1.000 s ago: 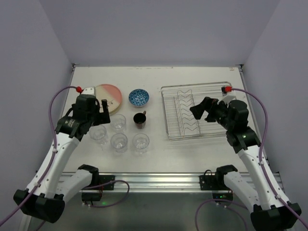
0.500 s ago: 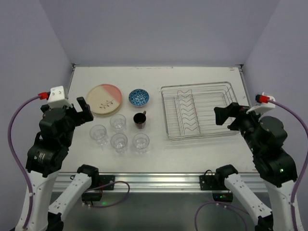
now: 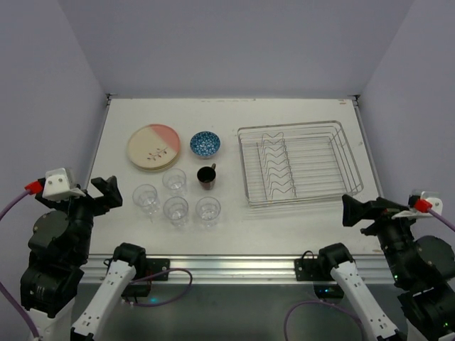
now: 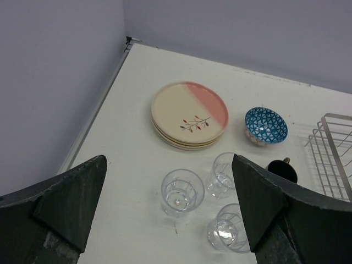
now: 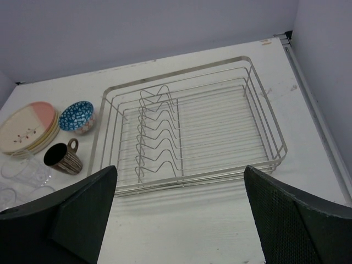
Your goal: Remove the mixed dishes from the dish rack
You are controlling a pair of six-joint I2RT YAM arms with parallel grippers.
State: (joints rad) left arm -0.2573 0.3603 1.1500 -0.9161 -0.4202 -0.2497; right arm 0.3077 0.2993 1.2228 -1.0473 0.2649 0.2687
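The dish rack [image 3: 291, 127] stands empty at the right, its zigzag dividers [image 5: 157, 132] bare; it also shows in the right wrist view [image 5: 181, 82]. A stack of cream plates [image 3: 153, 147], the top one part pink, a blue-patterned bowl [image 3: 205, 144], a dark brown mug [image 3: 206, 176] and several clear tumblers [image 3: 175, 209] stand on the table at the left. My left gripper [image 3: 99, 195] is open and empty, held high near the front left, to the left of the tumblers [image 4: 182, 191]. My right gripper [image 3: 362, 211] is open and empty, in front of the rack.
The white table [image 3: 234, 114] is walled by lilac panels at the back and sides. A metal rail [image 3: 227, 266] runs along the near edge with both arm bases on it.
Both arms have drawn back toward the near edge and out to the sides. The left left the plates and tumblers; the right left the rack. Dishes and rack have not moved.
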